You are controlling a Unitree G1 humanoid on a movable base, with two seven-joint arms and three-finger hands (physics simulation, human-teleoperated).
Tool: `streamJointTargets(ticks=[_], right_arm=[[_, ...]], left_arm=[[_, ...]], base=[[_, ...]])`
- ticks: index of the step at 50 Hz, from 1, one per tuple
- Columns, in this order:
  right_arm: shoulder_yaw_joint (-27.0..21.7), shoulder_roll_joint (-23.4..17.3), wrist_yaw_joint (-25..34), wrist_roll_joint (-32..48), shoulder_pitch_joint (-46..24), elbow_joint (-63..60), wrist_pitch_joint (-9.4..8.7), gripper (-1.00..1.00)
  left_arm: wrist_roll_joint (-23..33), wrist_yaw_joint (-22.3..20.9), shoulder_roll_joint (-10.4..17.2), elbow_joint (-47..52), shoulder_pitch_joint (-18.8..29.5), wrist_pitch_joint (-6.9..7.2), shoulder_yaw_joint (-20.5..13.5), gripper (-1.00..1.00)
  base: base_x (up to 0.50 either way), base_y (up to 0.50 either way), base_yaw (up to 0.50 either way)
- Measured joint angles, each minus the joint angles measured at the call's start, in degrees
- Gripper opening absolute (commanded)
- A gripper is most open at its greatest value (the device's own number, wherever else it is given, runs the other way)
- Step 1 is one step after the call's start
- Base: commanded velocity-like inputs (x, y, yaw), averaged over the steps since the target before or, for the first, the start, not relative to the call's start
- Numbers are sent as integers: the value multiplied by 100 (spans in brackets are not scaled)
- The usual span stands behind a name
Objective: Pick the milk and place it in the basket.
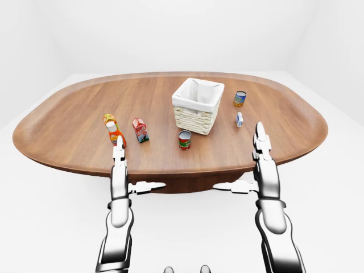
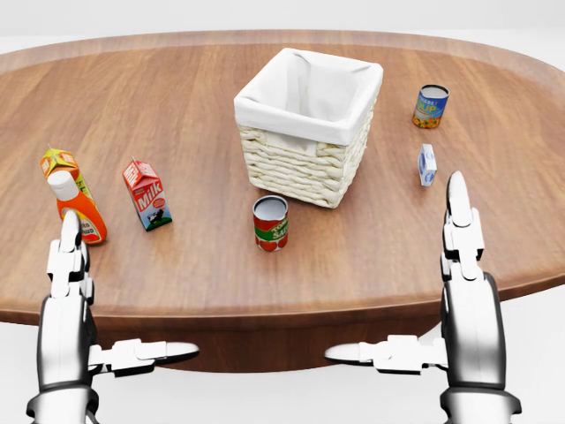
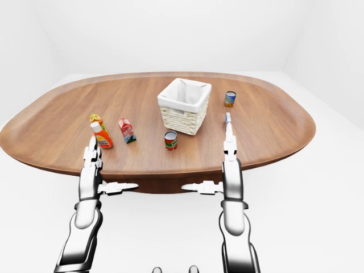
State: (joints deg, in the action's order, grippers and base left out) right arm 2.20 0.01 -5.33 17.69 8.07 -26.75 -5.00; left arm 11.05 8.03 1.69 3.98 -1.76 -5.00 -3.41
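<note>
The milk (image 2: 146, 194), a red and white carton, stands upright on the wooden table (image 2: 177, 97) at the left of the head view. Right of it stands the woven basket (image 2: 300, 172) with a white cloth lining and nothing visible inside. My left hand (image 2: 124, 290) hovers at the table's near edge, below and left of the milk, fingers (image 2: 69, 252) straight up and thumb out sideways, open. My right hand (image 2: 393, 267) is held the same way at the lower right, open and holding nothing.
An orange sauce bottle (image 2: 78, 212) and an orange carton (image 2: 60, 163) stand left of the milk. A tomato can (image 2: 270, 223) sits just below the basket. A blue can (image 2: 430, 106) and a small blue-white carton (image 2: 426, 164) are right of the basket.
</note>
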Motion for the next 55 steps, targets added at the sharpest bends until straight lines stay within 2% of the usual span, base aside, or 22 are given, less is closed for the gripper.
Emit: streamJointTargets(ticks=[8, 30, 38, 55], right_arm=[[40, 7, 29, 40, 23, -173, 0, 100], [96, 11, 133, 30, 93, -695, 0, 100], [136, 6, 164, 58, 155, -888, 0, 100], [158, 3, 196, 74, 200, -1006, 0, 100]], left_arm=[[52, -131, -32, 398, -115, 111, 43, 100], [164, -338, -102, 1422, -371, 605, 142, 100], [204, -375, -117, 1615, -474, 628, 162, 100], [250, -419, -137, 1793, -629, 581, 212, 100]], base=[[0, 0, 0], [9, 0, 0], [5, 0, 0], [6, 0, 0]])
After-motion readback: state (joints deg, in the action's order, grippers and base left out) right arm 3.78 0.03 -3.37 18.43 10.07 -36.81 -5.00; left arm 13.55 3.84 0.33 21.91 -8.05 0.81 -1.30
